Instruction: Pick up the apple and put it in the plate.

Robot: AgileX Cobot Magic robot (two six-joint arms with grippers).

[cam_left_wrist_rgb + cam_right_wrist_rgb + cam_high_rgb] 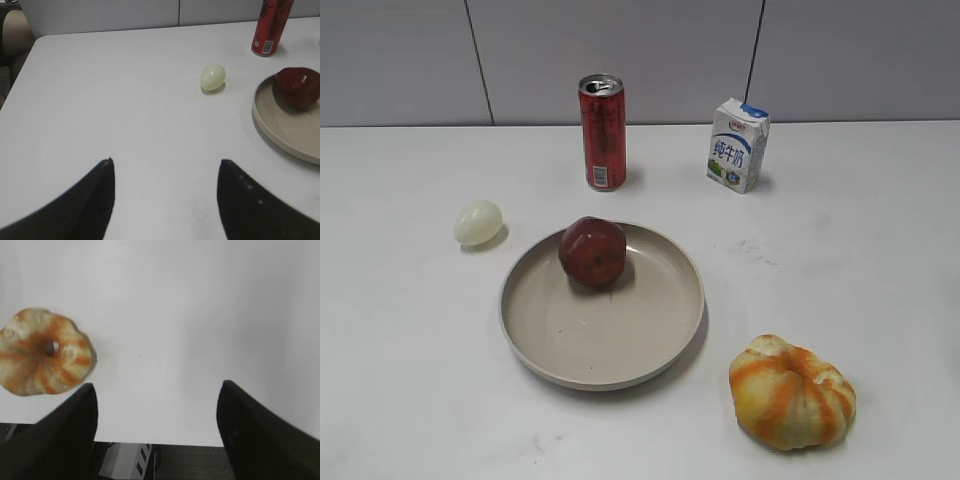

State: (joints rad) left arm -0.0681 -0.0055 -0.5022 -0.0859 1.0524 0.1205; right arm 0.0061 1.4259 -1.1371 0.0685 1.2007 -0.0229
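The dark red apple (592, 251) lies inside the beige plate (620, 350), toward its far rim. In the left wrist view the apple (298, 87) and the plate (280, 132) show at the right edge. My left gripper (165, 162) is open and empty over bare table, well left of the plate. My right gripper (157, 385) is open and empty above the table's near edge. Neither gripper shows in the exterior view.
A pale egg-shaped thing (478, 222) lies left of the plate. A red can (602, 132) and a milk carton (738, 145) stand at the back. An orange-and-yellow ribbed fruit (791, 393) sits front right; it also shows in the right wrist view (42, 352).
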